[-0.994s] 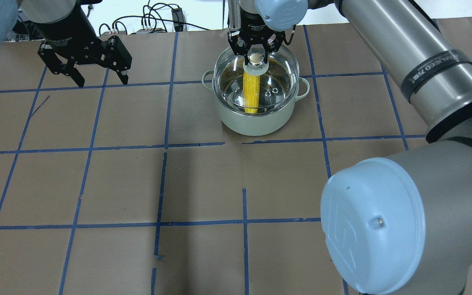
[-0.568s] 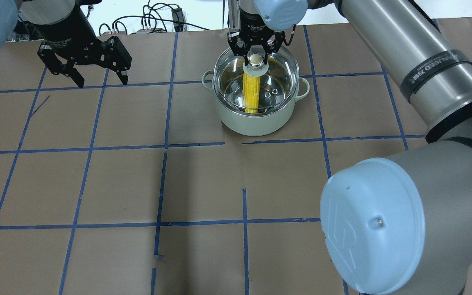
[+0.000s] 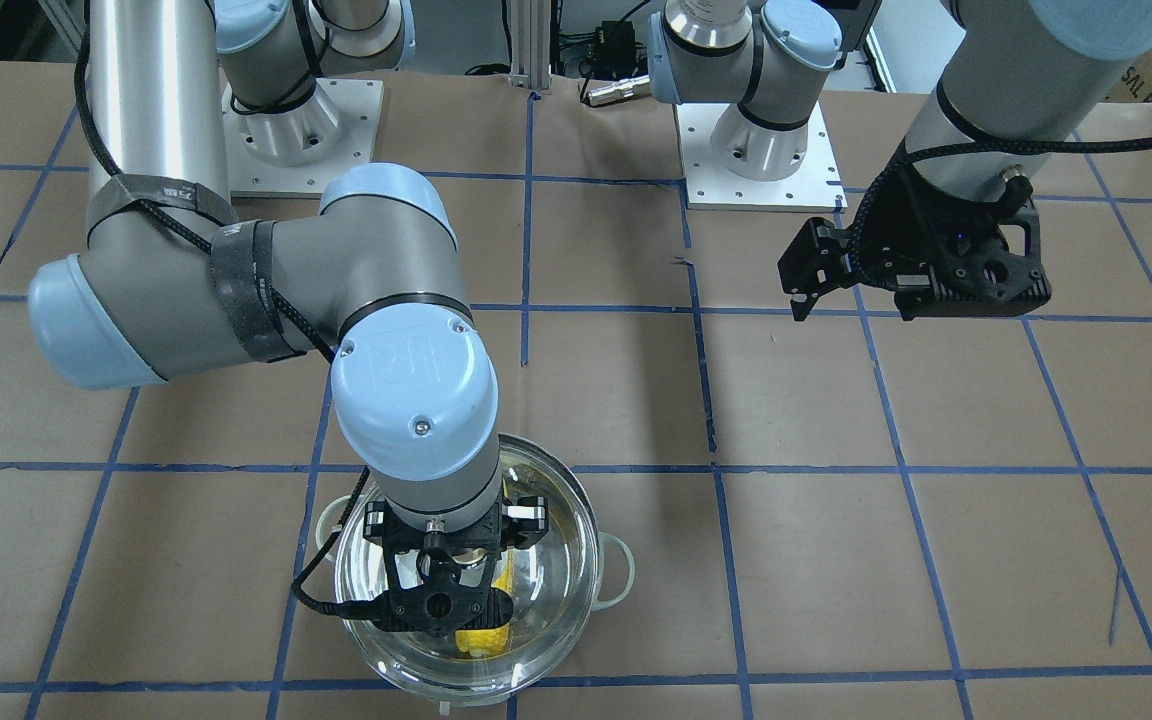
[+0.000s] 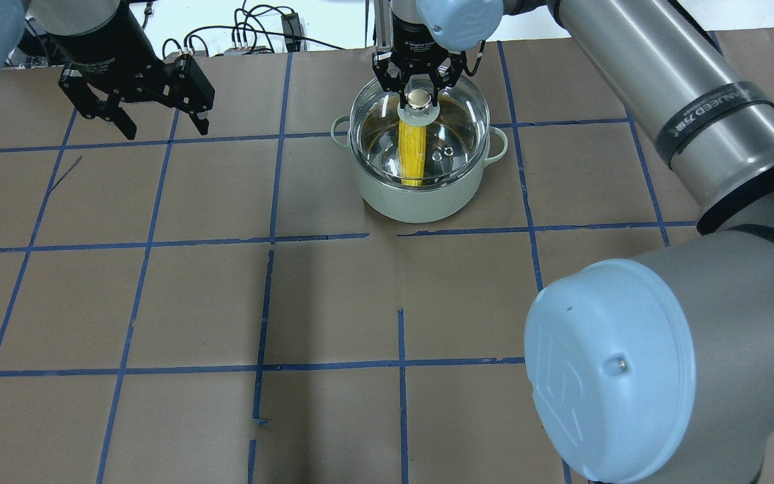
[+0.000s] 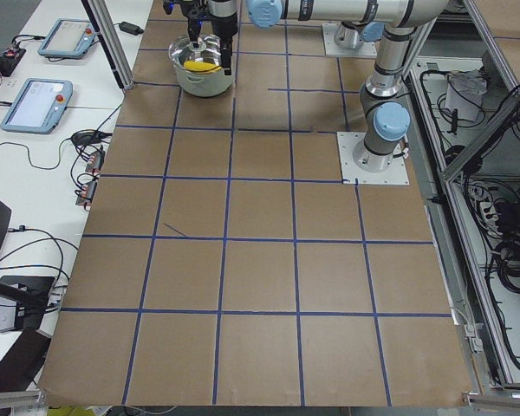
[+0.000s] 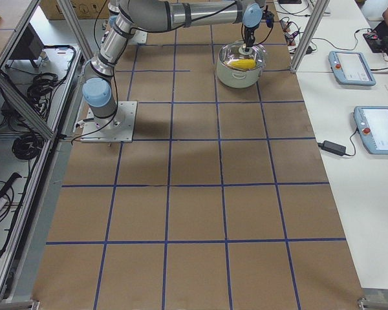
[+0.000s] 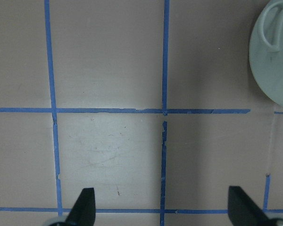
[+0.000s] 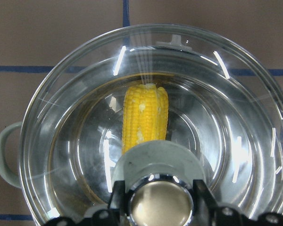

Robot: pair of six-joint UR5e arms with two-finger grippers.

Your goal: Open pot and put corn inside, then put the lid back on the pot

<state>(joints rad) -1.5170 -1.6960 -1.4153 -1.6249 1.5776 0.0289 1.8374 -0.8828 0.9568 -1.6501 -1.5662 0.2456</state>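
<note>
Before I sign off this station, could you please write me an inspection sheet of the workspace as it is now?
Surface: brown paper table with blue tape grid; tape broken in places.
Job's things: corn lies inside pot; lid over the pot, seating unclear.
Clutter: nothing seen.
Grippers: right gripper shut on the lid; left gripper open, over bare table.
Cables: black cables beyond the table's far edge.
Surroundings: touch panels on a white side bench.
</note>
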